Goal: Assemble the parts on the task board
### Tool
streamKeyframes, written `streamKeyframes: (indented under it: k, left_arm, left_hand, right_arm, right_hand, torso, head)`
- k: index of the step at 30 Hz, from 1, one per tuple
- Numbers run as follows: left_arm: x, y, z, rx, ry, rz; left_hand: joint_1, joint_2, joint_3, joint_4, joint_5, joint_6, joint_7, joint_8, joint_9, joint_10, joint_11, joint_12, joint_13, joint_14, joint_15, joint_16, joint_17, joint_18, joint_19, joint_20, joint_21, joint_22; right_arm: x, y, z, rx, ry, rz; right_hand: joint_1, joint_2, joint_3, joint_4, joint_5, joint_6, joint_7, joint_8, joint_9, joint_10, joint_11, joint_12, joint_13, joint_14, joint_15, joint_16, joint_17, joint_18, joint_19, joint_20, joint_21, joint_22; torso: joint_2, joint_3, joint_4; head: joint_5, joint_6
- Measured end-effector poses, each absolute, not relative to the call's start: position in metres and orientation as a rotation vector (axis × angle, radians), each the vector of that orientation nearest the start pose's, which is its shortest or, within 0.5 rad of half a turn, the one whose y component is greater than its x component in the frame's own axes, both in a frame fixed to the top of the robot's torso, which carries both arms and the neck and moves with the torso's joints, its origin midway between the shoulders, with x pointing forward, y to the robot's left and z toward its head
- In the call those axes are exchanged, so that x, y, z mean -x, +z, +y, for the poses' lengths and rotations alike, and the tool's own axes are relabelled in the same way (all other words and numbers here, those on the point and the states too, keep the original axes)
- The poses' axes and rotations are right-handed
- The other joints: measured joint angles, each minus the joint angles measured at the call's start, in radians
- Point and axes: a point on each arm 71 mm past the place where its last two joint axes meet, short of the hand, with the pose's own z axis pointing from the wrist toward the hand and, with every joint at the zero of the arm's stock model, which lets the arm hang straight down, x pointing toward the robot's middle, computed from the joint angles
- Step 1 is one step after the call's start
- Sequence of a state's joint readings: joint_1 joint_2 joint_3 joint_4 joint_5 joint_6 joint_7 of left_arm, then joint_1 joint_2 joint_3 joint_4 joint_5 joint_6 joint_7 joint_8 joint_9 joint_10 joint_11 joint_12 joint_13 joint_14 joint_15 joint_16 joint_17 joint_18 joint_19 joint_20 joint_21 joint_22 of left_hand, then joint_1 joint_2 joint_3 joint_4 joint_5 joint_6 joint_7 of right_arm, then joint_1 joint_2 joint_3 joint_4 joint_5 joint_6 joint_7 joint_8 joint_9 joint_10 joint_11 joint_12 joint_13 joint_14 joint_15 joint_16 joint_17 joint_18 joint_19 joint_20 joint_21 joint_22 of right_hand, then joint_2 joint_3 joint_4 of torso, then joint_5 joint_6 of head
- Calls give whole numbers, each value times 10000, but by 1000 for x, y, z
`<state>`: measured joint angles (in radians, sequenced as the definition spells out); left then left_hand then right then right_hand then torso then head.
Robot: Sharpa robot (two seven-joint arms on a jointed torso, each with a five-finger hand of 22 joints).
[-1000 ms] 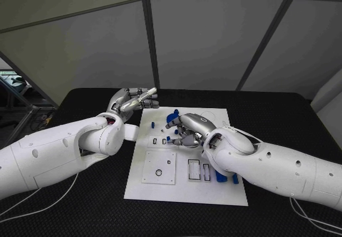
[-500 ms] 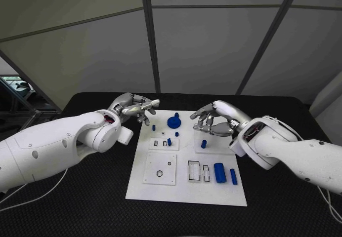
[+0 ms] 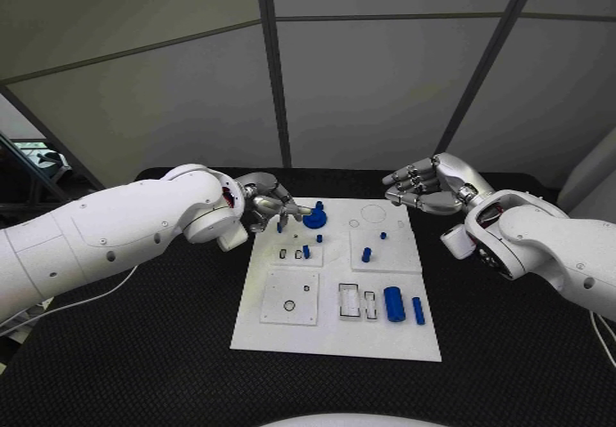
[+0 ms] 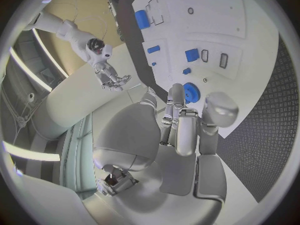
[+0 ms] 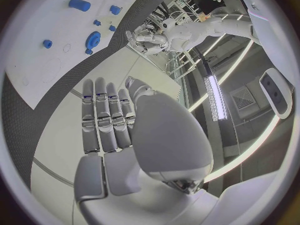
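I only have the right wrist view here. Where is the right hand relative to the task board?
Observer: In the head view, the right hand is off the task board, beyond its far right corner, holding nothing.
Operator: And the left hand?
Observer: The left hand is at the board's far left edge, with its fingers reaching beside the blue gear. I can't tell if they touch.
Operator: Anything near the front?
Observer: A large blue cylinder and a slim blue peg lie side by side at the near right.

Left hand [image 3: 266, 205] beside the blue gear [image 3: 314, 219]; right hand [image 3: 430, 185] raised, empty.
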<state>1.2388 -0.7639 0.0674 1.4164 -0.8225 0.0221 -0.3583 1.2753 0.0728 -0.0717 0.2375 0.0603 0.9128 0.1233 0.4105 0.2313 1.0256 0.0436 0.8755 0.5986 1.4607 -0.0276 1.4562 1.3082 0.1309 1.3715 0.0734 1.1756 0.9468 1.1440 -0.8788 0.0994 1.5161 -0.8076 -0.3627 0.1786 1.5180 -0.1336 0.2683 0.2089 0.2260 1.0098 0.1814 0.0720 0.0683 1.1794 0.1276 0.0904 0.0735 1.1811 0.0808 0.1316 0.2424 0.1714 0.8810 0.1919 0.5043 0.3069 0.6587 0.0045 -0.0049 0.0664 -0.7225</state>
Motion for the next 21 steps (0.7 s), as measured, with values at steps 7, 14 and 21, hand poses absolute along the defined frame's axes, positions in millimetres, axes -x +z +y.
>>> streamKeyframes:
  k: [7, 14, 21]
  left_arm:
    - [-523, -177, 179, 3125, -6405, 22108]
    - [-527, -180, 168, 2235, -5250, 22433]
    - [-529, -183, 163, 1739, -4451, 22643]
  left_hand:
    - [-557, 73, -445, 488, -12, 294, -293, 753, 515, 676, -201, 1256, 1193, 62, -86, -249, -1, -16, 660, -117, 1308, 2025]
    - [-834, -67, -1112, 518, -40, 288, -398, 1447, 1225, 1097, -353, 2130, 2211, 62, -224, -249, -2, -14, 758, -215, 1750, 2692]
    - [-949, -55, -1353, 521, -39, 235, -450, 1674, 1589, 1240, -417, 2330, 2526, 28, -260, -193, -2, -13, 794, -251, 1898, 2990]
  right_arm:
    - [-499, -154, -224, -4560, 11633, 15164]
    - [-500, -154, -225, -4698, 11647, 15139]
    - [-501, -155, -224, -4715, 11610, 15145]
  right_hand:
    - [-141, -15, 94, -158, 0, 45, 45, -35, 0, 49, 49, -230, -113, 289, 30, -528, -624, -1, 604, 20, -885, -722]
    - [-235, -29, 91, -211, 0, 7, 82, -35, 1, 50, 49, -230, -113, 466, 33, -575, -754, -3, 773, -8, -1029, -879]
    - [-327, -44, 56, -246, 37, 5, 153, -34, 1, 14, 84, -230, -112, 466, 32, -622, -883, -3, 843, -10, -1266, -1037]
  torso:
    - [-27, 12, -3]
    - [-4, 6, -8]
    - [6, 4, -14]
  head:
    - [13, -77]
    - [14, -129]
    - [4, -176]
